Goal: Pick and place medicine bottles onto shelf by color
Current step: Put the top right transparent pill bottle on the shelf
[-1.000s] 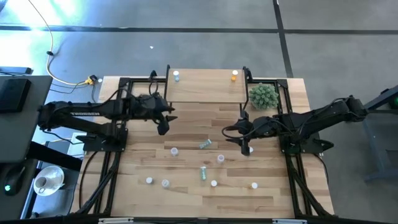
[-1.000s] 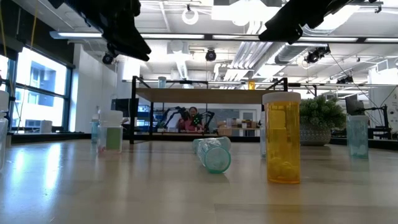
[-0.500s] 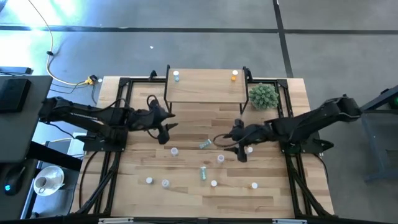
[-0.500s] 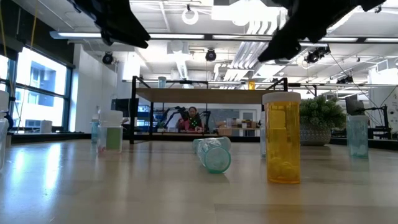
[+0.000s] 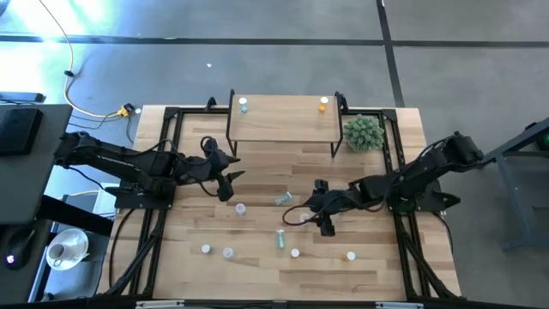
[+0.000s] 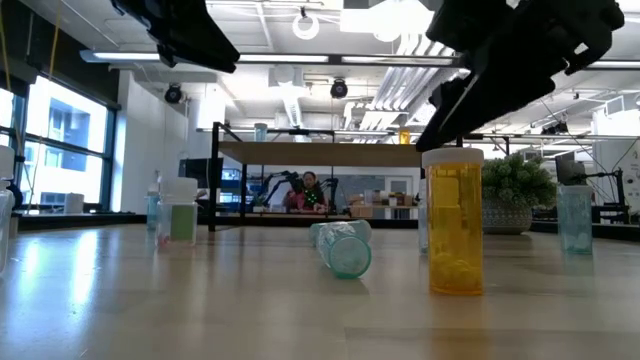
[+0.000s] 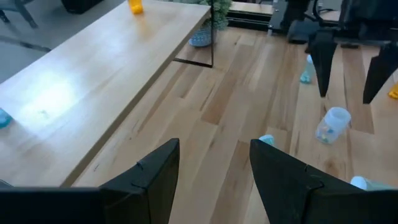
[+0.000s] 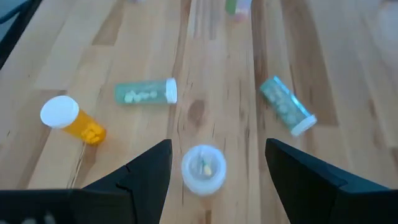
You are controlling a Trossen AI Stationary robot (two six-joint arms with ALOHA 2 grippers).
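The task stood at an early stage: only two medicine bottles rested on the shelf (image 5: 283, 120), a blue bottle (image 5: 244, 105) near its left rear corner and an orange bottle (image 5: 323, 104) near its right rear corner, well apart from each other. The remaining bottles were scattered over the worktop (image 5: 377, 266) in front of the shelf, some upright and some lying on their sides, among them an upright orange-bodied bottle (image 5: 350, 256) near the front edge. The right tool (image 5: 325, 221) hung over the centre of the scatter with its fingers spread wide and nothing between them; in the right wrist view an upright clear bottle (image 8: 203, 168) stood directly ahead between the two fingers, not yet touched. The left tool (image 5: 225, 183) hovered in front of the shelf's left end, fingers partly apart and empty. The shelf top between the two placed bottles was bare. A spiky plant ball (image 5: 363, 132) sat beside the shelf's right legs, narrowing the approach on that side, and the bottles beside the clear one left limited side room.
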